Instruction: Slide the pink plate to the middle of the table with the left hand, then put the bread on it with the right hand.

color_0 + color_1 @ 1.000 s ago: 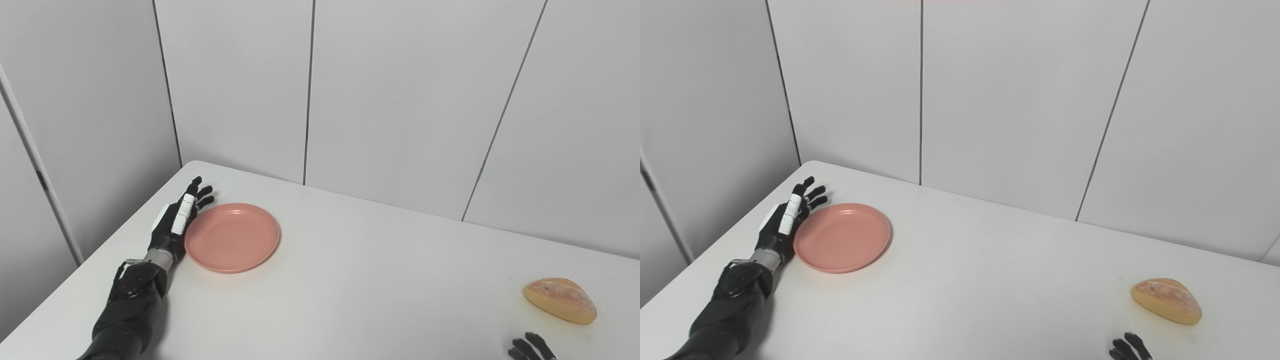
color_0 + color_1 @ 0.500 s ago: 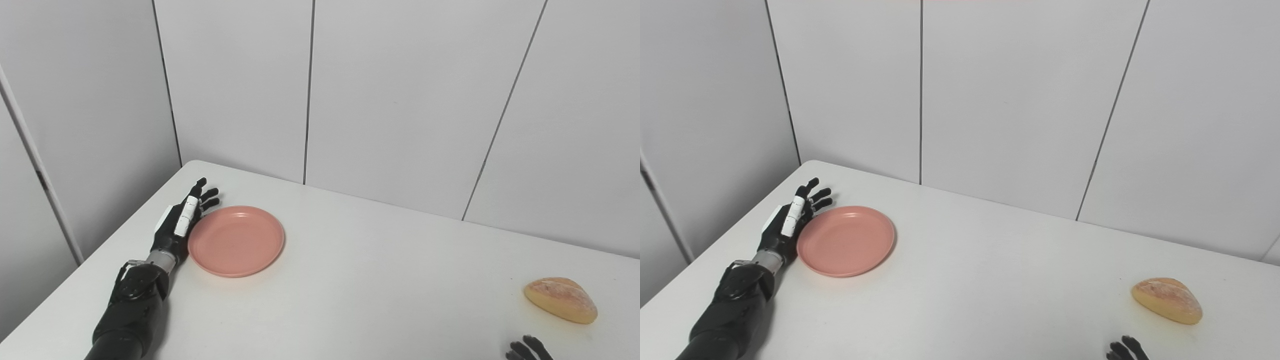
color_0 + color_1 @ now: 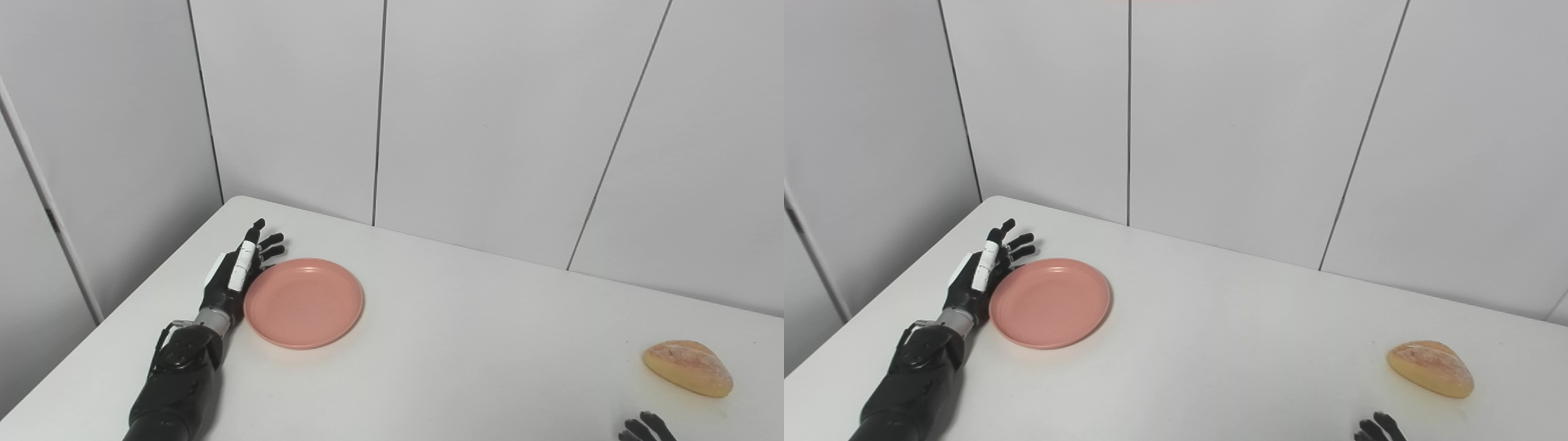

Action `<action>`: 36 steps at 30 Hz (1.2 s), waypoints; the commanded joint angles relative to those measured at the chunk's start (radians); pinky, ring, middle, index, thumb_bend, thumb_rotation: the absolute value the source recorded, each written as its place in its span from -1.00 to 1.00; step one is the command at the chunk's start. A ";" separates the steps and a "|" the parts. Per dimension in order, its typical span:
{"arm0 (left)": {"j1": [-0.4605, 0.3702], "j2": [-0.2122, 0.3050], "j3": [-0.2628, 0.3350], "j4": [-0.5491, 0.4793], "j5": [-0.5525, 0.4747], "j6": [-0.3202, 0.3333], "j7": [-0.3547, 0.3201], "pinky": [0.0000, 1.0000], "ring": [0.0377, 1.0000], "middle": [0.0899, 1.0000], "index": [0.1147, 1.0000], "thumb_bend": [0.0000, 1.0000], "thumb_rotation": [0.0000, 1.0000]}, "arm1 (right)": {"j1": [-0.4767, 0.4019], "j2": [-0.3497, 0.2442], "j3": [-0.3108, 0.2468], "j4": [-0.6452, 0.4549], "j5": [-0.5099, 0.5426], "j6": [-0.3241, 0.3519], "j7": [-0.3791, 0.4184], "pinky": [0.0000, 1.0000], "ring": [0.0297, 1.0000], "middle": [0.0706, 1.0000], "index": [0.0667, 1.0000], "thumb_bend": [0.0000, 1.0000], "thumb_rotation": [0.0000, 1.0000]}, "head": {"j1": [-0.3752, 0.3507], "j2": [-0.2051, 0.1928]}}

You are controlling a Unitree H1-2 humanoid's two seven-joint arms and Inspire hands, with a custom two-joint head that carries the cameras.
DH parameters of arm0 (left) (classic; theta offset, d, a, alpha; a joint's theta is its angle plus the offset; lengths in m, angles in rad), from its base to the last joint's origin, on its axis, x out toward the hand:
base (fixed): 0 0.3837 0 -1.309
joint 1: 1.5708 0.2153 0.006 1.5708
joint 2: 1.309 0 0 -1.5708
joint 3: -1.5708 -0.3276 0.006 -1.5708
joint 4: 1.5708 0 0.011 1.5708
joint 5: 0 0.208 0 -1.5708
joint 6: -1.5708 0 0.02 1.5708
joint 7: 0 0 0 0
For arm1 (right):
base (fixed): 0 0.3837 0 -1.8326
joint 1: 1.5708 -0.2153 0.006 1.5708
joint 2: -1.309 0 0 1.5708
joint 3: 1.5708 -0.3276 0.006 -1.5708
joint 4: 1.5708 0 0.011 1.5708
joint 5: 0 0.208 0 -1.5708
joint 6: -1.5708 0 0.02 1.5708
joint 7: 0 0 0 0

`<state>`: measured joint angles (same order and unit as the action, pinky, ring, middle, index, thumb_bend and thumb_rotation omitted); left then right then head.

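Left eye view: left hand (image 3: 236, 278) flat on edge against the left rim of the pink plate (image 3: 304, 302), fingers straight and spread, gripping nothing; plate well left of the white table (image 3: 465, 343) middle, bread (image 3: 688, 367) far right. Right eye view: same layout; only fingertips of the right hand (image 3: 1377, 428) at the bottom edge, near the bread but apart, grasp impossible to tell.

A bare test booth, lab-like: plain white table (image 3: 465, 343) pushed into a corner of grey-white wall panels (image 3: 490, 122) with dark seams, nothing homely anywhere. Only staged props sit out, a pink plate (image 3: 303, 302) and bread (image 3: 687, 367).
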<state>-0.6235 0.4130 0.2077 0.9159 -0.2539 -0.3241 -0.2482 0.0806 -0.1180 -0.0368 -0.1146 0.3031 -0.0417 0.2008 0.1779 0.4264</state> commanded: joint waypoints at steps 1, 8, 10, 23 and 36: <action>-0.007 -0.024 -0.022 -0.020 0.011 0.024 -0.027 0.34 0.71 0.72 0.95 1.00 0.91 | 0.011 -0.003 0.005 -0.006 0.003 0.038 0.003 0.76 0.72 0.70 0.73 0.41 0.52 | 0.000 0.000; 0.009 -0.044 -0.039 -0.068 0.004 0.054 -0.030 0.38 0.75 0.75 0.94 1.00 0.88 | 0.011 0.001 0.006 -0.012 0.009 0.046 0.000 0.77 0.73 0.70 0.73 0.42 0.50 | -0.002 0.004; 0.017 -0.050 -0.046 -0.087 0.006 0.069 -0.029 0.39 0.75 0.76 0.94 1.00 0.89 | 0.012 0.002 0.008 -0.016 0.006 0.048 -0.001 0.76 0.73 0.70 0.73 0.41 0.50 | -0.004 0.005; 0.071 -0.088 -0.078 -0.205 0.023 0.170 0.003 0.39 0.76 0.79 0.95 1.00 0.94 | 0.012 0.003 0.014 -0.018 0.002 0.048 -0.006 0.75 0.72 0.70 0.73 0.41 0.50 | -0.014 0.013; 0.101 -0.128 -0.080 -0.298 0.036 0.171 0.058 0.53 0.78 0.78 0.93 1.00 0.96 | 0.010 0.001 0.017 -0.016 -0.002 0.050 -0.008 0.75 0.72 0.71 0.73 0.42 0.50 | -0.020 0.017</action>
<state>-0.5232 0.3241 0.1521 0.6476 -0.2317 -0.1763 -0.1792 0.0847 -0.1153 -0.0243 -0.1203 0.3020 -0.0353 0.1940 0.1580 0.4433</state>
